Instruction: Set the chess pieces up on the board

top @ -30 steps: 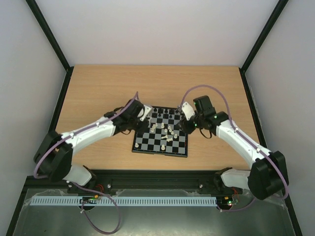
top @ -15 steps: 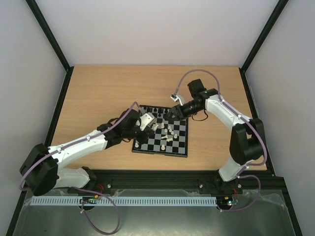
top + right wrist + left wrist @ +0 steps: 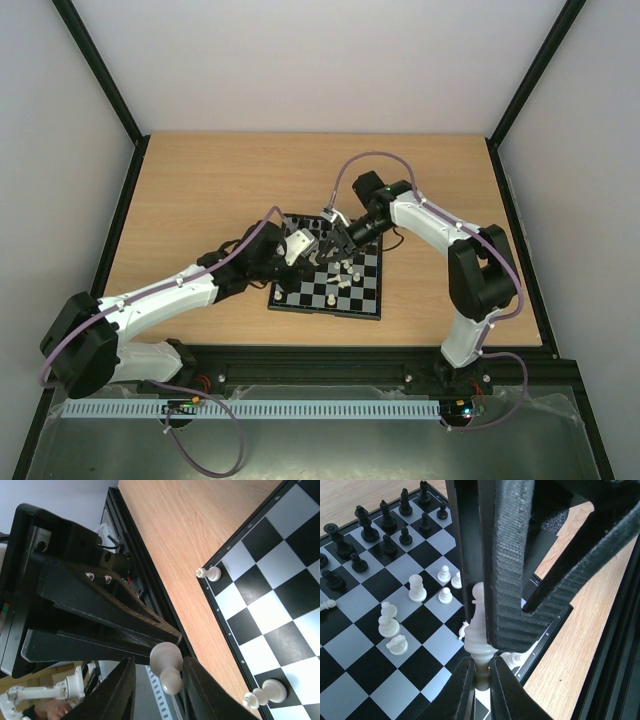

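Observation:
The board [image 3: 325,313] lies mid-table, with black chess pieces [image 3: 385,530] in its far rows and white chess pieces [image 3: 390,625] scattered in the middle, some toppled. My left gripper [image 3: 305,248] hovers over the board's left side. In the left wrist view the left gripper [image 3: 481,672] is shut on the base of a white piece [image 3: 479,630]. My right gripper [image 3: 332,245] meets it from the right. In the right wrist view the right gripper [image 3: 160,661] is open and straddles that piece's head [image 3: 166,660]. One finger is close against the piece and a gap remains on the other side.
A white piece [image 3: 210,573] stands on the board's corner square and another [image 3: 267,692] stands along the same edge. Bare wooden table [image 3: 200,190] surrounds the board, bounded by black frame rails [image 3: 120,220]. Both grippers meet above the board.
The right arm swung left over the board to the left gripper, and its jaws narrowed around the held white piece. The left arm shifted early on, then held still.

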`<action>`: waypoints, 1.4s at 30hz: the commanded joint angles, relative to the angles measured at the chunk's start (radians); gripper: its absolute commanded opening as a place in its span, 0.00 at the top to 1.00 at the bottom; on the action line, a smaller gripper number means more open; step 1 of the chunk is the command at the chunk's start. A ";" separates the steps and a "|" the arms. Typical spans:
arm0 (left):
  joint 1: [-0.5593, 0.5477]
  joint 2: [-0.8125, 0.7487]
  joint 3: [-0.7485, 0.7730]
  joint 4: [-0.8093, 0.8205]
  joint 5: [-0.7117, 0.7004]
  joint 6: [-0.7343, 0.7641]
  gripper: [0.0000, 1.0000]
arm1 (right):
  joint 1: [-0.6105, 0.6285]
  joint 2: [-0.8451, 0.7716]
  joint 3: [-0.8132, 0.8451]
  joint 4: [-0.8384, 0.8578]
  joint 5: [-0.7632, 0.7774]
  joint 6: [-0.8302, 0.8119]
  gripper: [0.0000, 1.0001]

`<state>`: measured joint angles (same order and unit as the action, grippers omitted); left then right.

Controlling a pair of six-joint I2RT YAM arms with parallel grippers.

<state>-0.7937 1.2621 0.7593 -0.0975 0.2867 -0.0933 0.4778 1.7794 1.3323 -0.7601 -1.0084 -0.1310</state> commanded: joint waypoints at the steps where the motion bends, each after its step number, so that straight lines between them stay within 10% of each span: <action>1: -0.007 -0.003 -0.013 0.018 0.015 0.013 0.95 | 0.008 0.023 0.031 -0.071 -0.061 -0.013 0.76; 12: -0.009 0.004 -0.011 0.016 0.020 0.017 0.95 | -0.002 0.040 0.042 -0.059 -0.056 0.008 0.66; 31: -0.010 0.019 -0.007 0.007 0.005 0.012 0.95 | -0.025 0.032 0.022 -0.043 -0.053 0.005 0.93; 42: 0.016 0.025 0.038 -0.098 -0.027 0.004 0.95 | -0.083 -0.201 -0.098 0.119 0.388 0.003 0.97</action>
<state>-0.7952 1.2736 0.7563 -0.1303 0.2691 -0.0944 0.4065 1.7229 1.3071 -0.7116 -0.8570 -0.1070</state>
